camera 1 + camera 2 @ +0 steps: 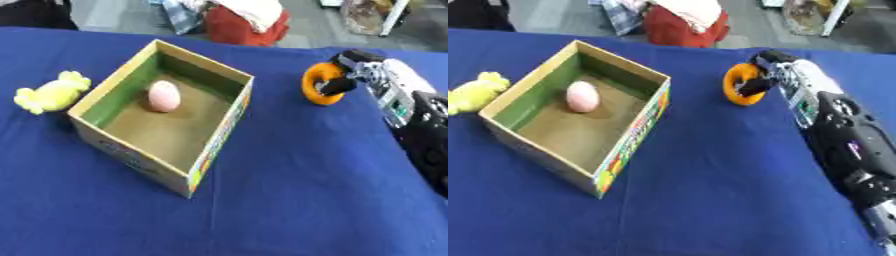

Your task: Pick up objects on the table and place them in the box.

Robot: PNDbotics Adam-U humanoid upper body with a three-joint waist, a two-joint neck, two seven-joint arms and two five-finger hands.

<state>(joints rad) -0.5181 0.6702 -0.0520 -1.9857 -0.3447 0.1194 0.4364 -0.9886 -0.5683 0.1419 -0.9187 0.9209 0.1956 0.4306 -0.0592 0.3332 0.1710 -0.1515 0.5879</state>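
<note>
The right hand (354, 75) curls its fingers round an orange ring (320, 83). The box (210, 150) lies to its left, a pink egg (164, 96) inside.

We see a table (289, 200) covered in blue cloth filling most of the frame. An open cardboard box (131, 150) sits on it at centre left, with a yellow candy-shaped toy (51, 92) just beside it at the left edge. We cannot tell whether the orange ring (320, 84) at upper right touches the cloth.

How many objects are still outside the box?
2: a yellow toy on the cloth left of the box, and an orange ring to its right, held in the right hand. None seems hidden.
</note>
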